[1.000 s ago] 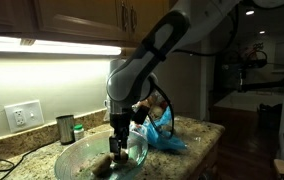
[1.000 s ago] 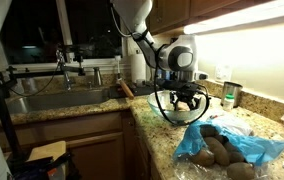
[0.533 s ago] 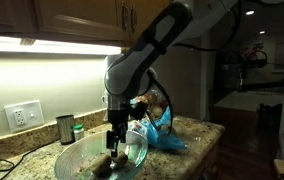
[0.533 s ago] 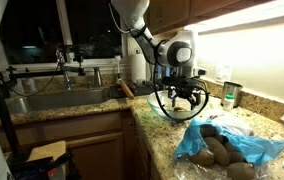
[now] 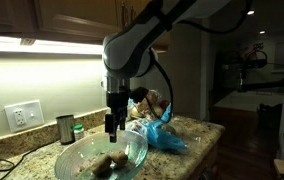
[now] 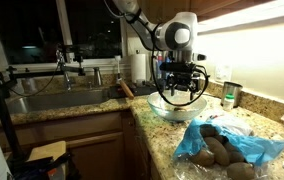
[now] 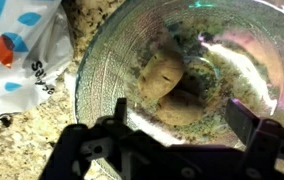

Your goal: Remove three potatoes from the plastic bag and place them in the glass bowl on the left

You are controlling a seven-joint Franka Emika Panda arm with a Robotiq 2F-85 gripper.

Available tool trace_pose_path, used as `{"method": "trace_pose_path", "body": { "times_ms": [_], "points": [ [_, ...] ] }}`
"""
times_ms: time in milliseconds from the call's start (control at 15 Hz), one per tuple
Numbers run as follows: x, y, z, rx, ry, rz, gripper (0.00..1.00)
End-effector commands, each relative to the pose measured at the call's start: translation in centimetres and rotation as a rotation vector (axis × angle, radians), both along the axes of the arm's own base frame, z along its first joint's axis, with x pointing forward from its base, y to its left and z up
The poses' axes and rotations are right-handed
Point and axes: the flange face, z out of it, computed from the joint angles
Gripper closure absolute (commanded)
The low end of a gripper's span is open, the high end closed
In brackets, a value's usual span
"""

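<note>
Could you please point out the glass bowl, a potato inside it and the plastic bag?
glass bowl [image 7: 102, 72]: wrist view, bare left wall.
potato [image 7: 164, 72]: wrist view, middle of its skin.
plastic bag [image 7: 17, 45]: wrist view, white printed side.

**White arm, black hand**

The arm [image 5: 132, 45] is built of smooth, rounded white links that read pale grey in the dim light, with darker seams at the joints. In an exterior view its wrist housing [image 6: 179, 35] is a white drum bearing a dark round cap. The gripper [image 6: 182, 88] under it is black and boxy, and a thin black cable [image 6: 159, 97] loops beside it. In the wrist view the fingers [image 7: 117, 115] are flat black bars on a linked black frame; small screw heads sit there
</note>
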Motion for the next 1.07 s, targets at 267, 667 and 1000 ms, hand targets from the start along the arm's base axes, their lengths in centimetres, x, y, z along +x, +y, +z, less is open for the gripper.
{"method": "trace_pose_path", "body": {
  "times_ms": [267, 667, 1000],
  "points": [
    [-4.4, -1.8, 5.9, -0.040, 0.035, -0.111, 0.00],
    [-6.9, -5.3, 7.5, -0.064, 0.041, -0.210, 0.00],
    [-8.7, -9.0, 6.8, -0.075, 0.052, -0.297, 0.00]
  ]
}}
